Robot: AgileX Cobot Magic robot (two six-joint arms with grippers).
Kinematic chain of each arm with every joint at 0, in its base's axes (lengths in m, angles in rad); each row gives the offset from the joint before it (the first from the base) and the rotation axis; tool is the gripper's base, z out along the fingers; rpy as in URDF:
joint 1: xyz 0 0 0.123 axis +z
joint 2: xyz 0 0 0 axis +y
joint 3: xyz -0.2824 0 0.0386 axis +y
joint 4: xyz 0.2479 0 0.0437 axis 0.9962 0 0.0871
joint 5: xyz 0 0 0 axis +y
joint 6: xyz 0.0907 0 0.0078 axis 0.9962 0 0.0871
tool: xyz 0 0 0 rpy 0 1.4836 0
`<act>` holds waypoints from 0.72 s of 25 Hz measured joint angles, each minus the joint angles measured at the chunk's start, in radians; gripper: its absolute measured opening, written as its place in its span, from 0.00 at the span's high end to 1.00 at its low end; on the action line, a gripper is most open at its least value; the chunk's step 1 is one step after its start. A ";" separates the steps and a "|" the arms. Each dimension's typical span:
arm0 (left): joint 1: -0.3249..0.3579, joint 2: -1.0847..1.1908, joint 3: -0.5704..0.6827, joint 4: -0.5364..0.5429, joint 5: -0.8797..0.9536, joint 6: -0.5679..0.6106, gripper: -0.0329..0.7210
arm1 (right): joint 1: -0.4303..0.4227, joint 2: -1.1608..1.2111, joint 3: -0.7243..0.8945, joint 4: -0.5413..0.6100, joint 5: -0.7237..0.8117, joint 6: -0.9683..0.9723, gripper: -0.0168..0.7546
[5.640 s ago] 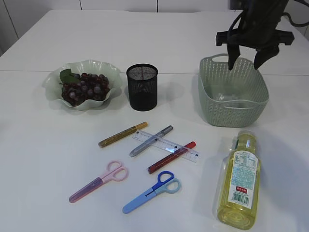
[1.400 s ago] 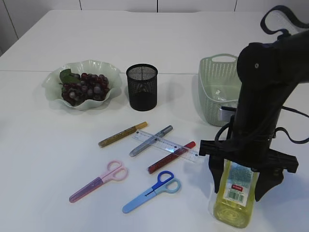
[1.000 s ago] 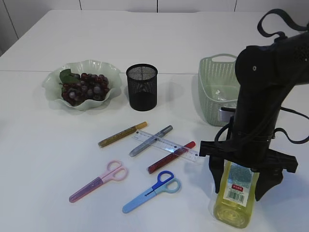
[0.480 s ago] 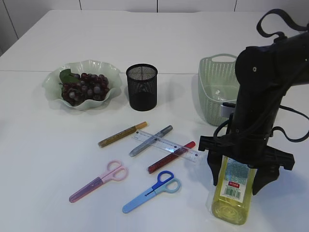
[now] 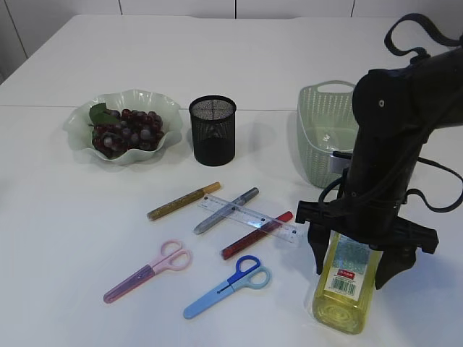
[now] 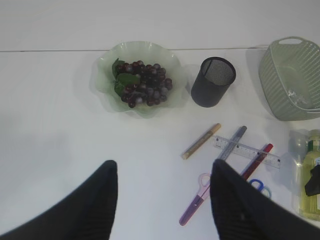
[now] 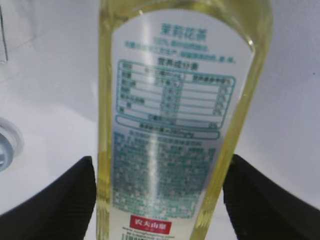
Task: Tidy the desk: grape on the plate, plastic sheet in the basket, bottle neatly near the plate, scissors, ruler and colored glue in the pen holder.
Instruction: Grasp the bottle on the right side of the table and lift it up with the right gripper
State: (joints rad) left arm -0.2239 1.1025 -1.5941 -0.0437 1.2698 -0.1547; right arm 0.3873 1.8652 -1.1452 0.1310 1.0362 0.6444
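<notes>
My right gripper [image 5: 352,273] is open around the yellow bottle [image 5: 340,289], its jaws on both sides of the label in the right wrist view [image 7: 160,162]. The bottle's base is still on the table. Grapes [image 5: 126,130] lie on the green plate [image 5: 83,119]. Gold [image 5: 183,201], silver [image 5: 226,210] and red [image 5: 257,236] glue sticks, a clear ruler [image 5: 249,217], pink scissors [image 5: 148,270] and blue scissors [image 5: 226,287] lie in the middle. My left gripper [image 6: 163,165] is open and empty, high above the table.
A black mesh pen holder [image 5: 213,130] stands right of the plate. A green basket [image 5: 318,152] stands at the back right with something clear [image 6: 300,100] inside it. My right arm hides part of the basket.
My right gripper came from over the basket down to the bottle. Over the last second the bottle has shifted slightly left.
</notes>
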 joint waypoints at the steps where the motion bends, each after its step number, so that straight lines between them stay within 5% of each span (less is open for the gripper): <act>1: 0.000 0.000 0.000 0.000 0.000 0.000 0.38 | 0.000 0.000 0.000 0.000 -0.004 0.001 0.19; 18: 0.000 0.000 0.000 -0.002 0.000 0.002 0.38 | 0.000 0.063 0.000 -0.004 -0.006 0.038 0.20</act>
State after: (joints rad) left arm -0.2239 1.1025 -1.5941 -0.0455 1.2698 -0.1531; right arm 0.3873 1.9279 -1.1452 0.1272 1.0301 0.6822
